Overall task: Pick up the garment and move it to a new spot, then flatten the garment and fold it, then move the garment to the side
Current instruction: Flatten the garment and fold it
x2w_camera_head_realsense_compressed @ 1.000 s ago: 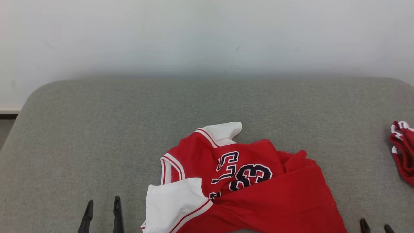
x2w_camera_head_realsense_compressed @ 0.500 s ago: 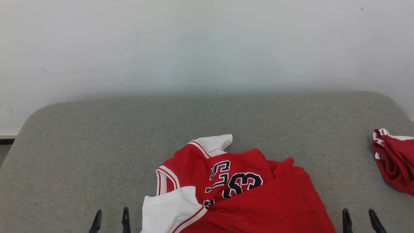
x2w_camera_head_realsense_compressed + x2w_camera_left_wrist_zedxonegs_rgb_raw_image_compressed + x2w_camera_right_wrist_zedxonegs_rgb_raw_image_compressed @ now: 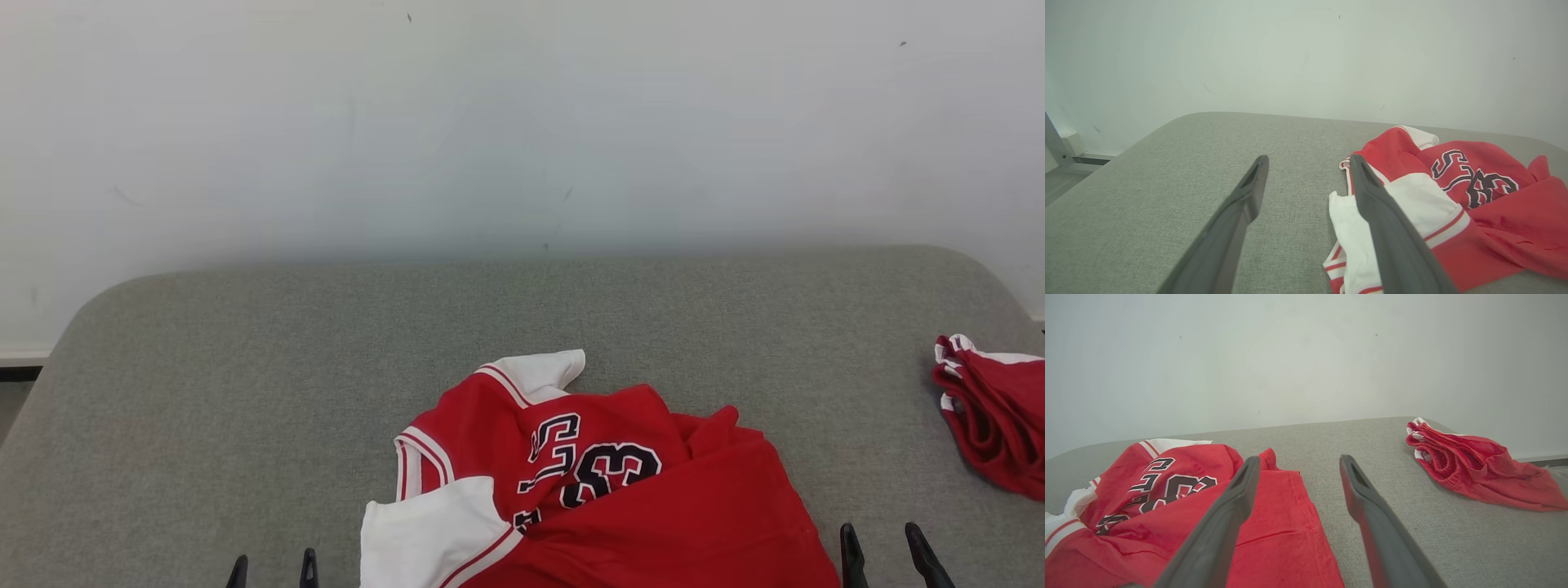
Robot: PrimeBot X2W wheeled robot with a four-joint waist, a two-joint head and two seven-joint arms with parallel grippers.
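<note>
Garment: red and white jersey (image 3: 604,490), crumpled in a heap at the near middle of the grey padded surface (image 3: 245,367); a red fold laps over the number print.
Left gripper (image 3: 273,569): jaws spread wide, nothing between them; just left of the white sleeve.
Right gripper (image 3: 880,541): jaws spread wide, empty; at the jersey's near right edge.
Progress: judged at the very start; the jersey is neither lifted, flattened nor folded.
Remaining: pick-up and relocation, flattening, folding, move to the side.
Head view: places the jersey between both grippers; its near hem is cut by the frame edge.
Left wrist view: adds the sleeve's striped cuff, at the near left of the heap.
Right wrist view: shows the whole of a second red garment (image 3: 1474,465), loosely folded at the far right, well apart from the jersey.
</note>
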